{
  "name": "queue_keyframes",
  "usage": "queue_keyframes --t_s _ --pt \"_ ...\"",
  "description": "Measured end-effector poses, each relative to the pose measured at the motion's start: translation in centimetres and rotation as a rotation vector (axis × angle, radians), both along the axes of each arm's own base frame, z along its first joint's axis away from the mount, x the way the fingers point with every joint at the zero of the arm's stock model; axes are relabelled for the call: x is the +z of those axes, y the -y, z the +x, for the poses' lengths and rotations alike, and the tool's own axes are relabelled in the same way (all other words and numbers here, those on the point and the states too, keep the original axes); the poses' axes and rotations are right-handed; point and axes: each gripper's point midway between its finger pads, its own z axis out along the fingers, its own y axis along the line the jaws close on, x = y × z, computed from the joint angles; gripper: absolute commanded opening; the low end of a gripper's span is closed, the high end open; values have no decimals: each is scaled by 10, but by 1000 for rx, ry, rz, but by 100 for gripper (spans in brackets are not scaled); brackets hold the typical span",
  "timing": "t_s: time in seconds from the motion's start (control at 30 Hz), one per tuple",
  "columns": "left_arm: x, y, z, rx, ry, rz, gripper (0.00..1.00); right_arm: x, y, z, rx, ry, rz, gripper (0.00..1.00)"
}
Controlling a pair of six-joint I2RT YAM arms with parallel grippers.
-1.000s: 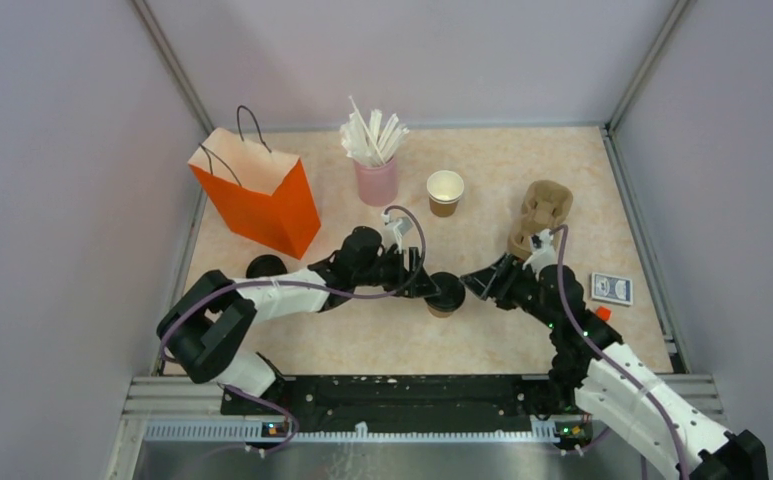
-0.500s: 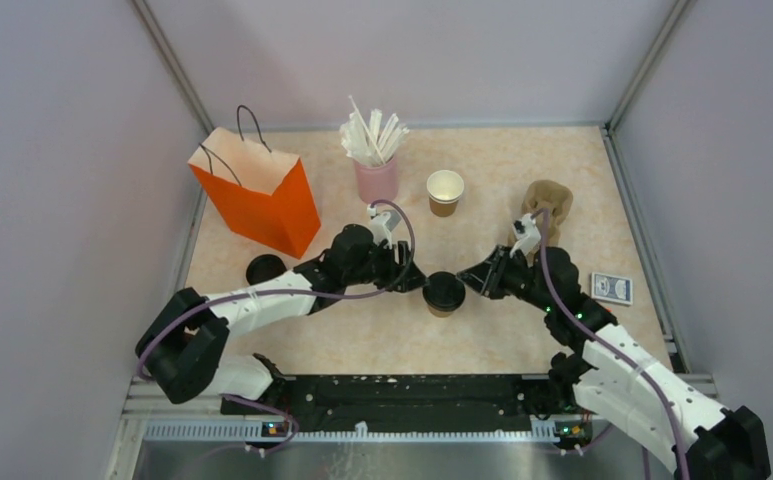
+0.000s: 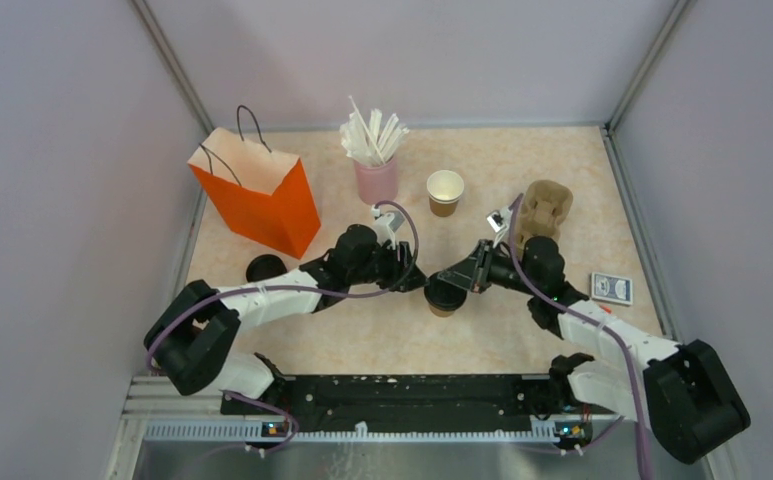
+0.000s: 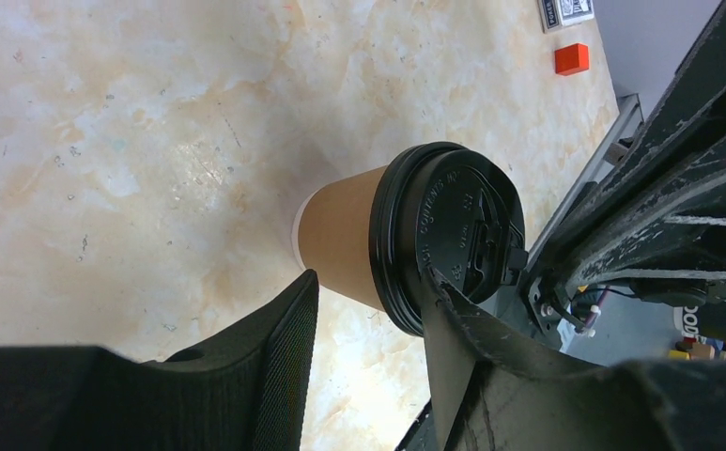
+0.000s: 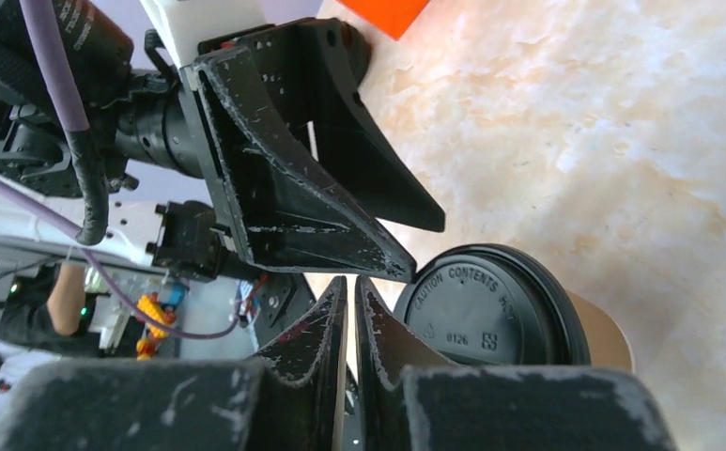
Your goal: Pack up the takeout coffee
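Marbled tabletop (image 3: 522, 160); the lidded paper cup (image 3: 444, 295) looks light and crushable, best gripped low on its wall. Left claw (image 4: 370, 280) is beside it, spread; right claw (image 5: 352, 287) is pinched together.

Robot lab test cell. Plain panel walls (image 3: 62, 200) left, far and right, aluminium frame posts (image 3: 170, 72) in the far corners. My left arm (image 3: 272, 293) and right arm (image 3: 612, 340) sit by a metal rail (image 3: 402, 431) at the table's (image 3: 362, 335) near edge, purple cabling (image 3: 414, 236) exposed.

White and black arms (image 3: 262, 297), purple cables (image 5: 54, 56), scuffed black end effector fingers (image 5: 293, 207)
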Motion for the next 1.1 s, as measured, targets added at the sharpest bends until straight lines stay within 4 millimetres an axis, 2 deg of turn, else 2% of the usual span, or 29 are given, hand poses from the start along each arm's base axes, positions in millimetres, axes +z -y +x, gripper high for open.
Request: queue_keyframes --t_s 0.17,0.37,0.53,0.97,1.03,1.1 --pt "0 0 0 -1 2 -2 49 -3 -9 -5 83 -3 64 5" --pt "0 0 0 0 3 -3 48 -34 -7 -18 114 -101 85 2" --pt "-1 1 1 1 8 -9 45 -35 -1 -11 88 -110 122 2" --pt "-4 6 9 28 24 -88 40 -42 6 -9 61 -94 182 0" --pt "-4 6 9 29 26 -93 42 -41 7 -9 57 -85 192 0" --pt "-3 6 9 30 28 -91 49 -38 8 -9 53 -85 203 0"
